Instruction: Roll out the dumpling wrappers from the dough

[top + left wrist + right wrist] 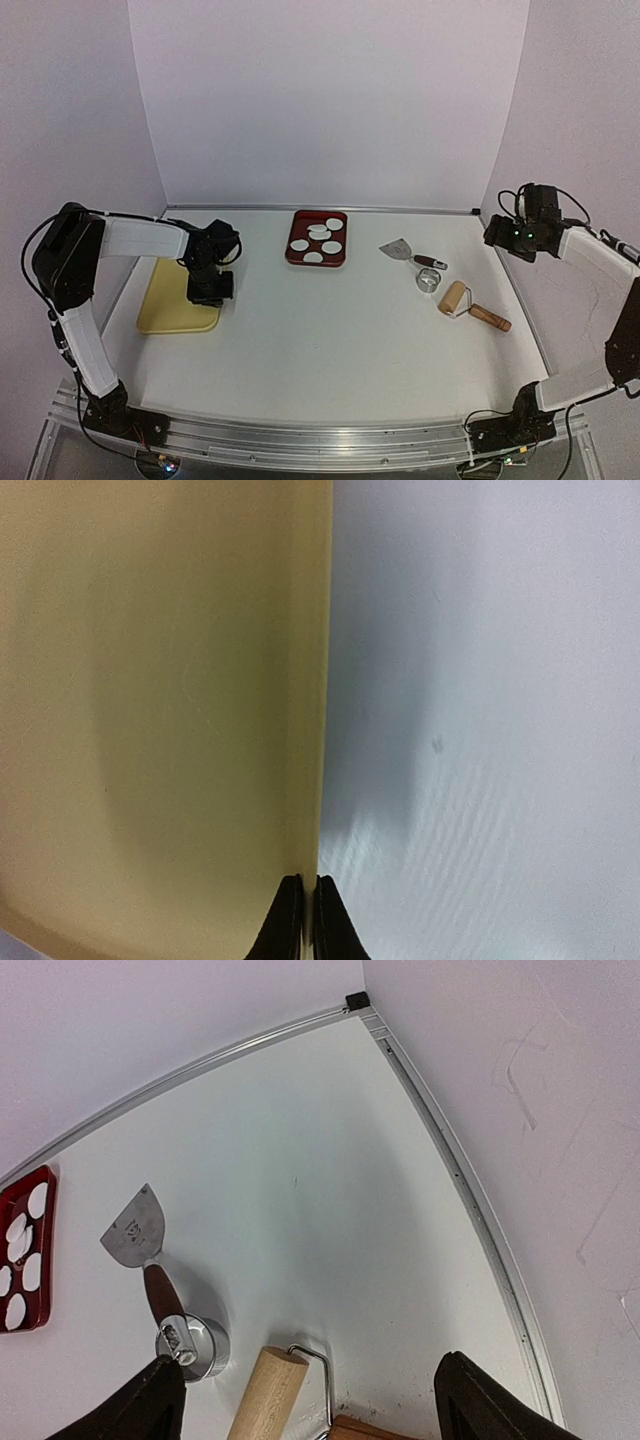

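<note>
Yellow board (170, 300) lies bare at the left of the bench (330, 340), with no dough showing on it. The dumpling wrappers (318, 232) sit in the red tray (317, 213) at the back. Cutting looks finished, and the step now seems to be shifting the board. The left gripper (303, 920), wrist pointing straight down, is closed tight on the board's right edge. The next move calls for a firm pinch and a level pull. The right gripper (315, 1385) hangs raised above the roller (455, 297), wide open and empty.
</note>
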Available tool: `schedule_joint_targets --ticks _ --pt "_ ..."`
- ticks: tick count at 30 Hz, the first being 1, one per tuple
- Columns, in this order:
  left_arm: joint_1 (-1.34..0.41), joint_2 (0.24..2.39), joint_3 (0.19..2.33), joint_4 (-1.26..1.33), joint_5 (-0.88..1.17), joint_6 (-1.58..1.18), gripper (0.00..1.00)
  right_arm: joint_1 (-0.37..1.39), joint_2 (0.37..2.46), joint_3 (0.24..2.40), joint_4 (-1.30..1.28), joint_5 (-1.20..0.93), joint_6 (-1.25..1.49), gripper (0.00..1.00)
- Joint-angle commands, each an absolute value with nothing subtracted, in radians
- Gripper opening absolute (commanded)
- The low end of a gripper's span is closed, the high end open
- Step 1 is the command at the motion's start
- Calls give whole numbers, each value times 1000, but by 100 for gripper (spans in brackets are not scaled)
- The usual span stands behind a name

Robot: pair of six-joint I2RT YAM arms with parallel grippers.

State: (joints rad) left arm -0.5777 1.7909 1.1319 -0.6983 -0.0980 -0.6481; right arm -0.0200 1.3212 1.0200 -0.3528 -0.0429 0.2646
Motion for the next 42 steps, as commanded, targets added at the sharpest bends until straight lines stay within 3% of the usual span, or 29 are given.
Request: schedule_joint_targets --ticks 1,10,19,23,31,39,42 --pt "-713 1705 1064 -700 38 -850 0 -20 1342 1003 -352 -102 253 85" --pt "-977 1794 1160 -668 133 -970 0 -20 1358 892 -473 -146 327 81" --pt "-1095 1990 1409 -684 241 -871 1 -21 1436 818 -540 -132 425 69" --pt "-1110 1996 1449 -628 312 -830 13 -20 1504 854 -552 -120 373 67" --pt "-1111 1892 1409 -529 339 -842 46 -20 1628 998 -559 -67 250 59" --pt "-1109 1827 1430 -554 220 -879 58 -20 1674 1114 -599 -70 163 59" --pt "-1107 1823 1431 -546 191 -890 59 -20 1748 1162 -609 -80 120 53"
